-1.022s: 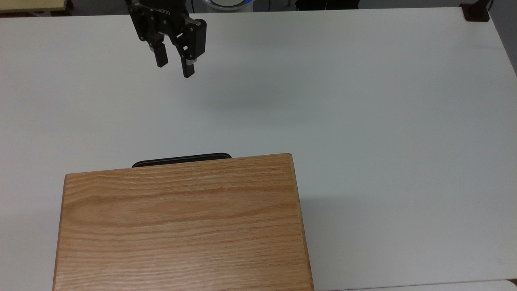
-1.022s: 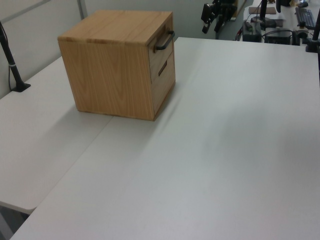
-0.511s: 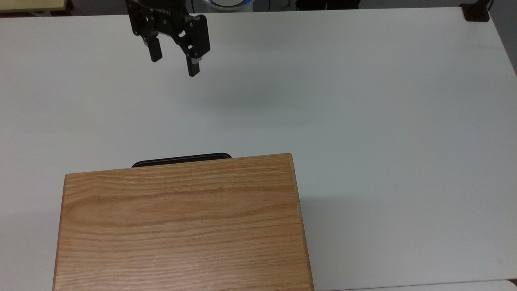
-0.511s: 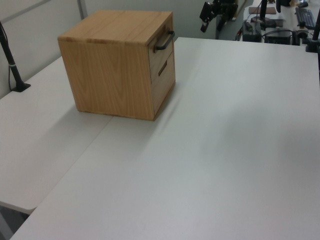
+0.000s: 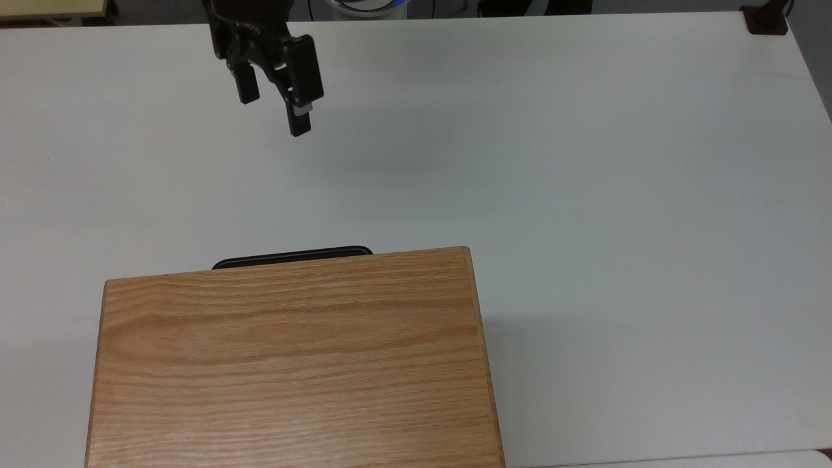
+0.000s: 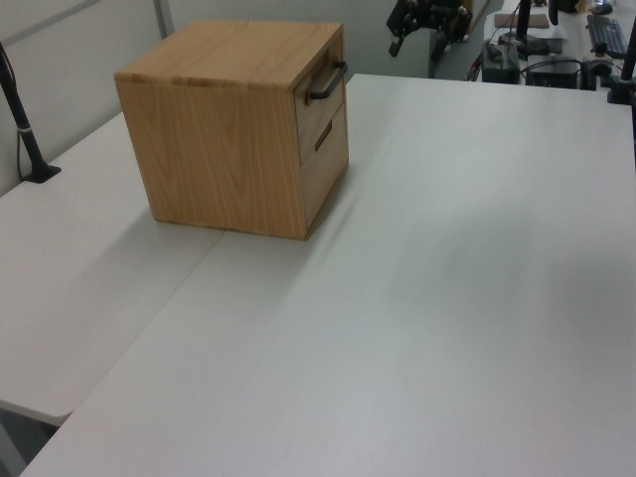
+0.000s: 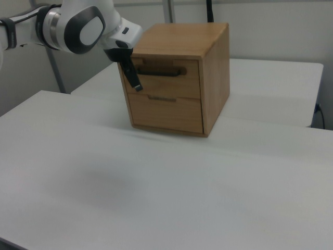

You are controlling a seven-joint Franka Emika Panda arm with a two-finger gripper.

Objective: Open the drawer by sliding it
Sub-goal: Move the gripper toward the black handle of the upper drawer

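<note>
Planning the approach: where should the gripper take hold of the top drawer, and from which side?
Likely the black bar handle on the drawer. It stands off the front panel, leaving a gap for a finger. Come at it from the open table in front, where the open gripper hangs, fingers above and below the horizontal bar.

top overhead, left and right oblique

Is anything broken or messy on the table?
Nothing stands out. The wooden cabinet sits squarely on the white table, its top drawer is shut flush, and the robot's hand hangs open in the air, well away from it.
</note>
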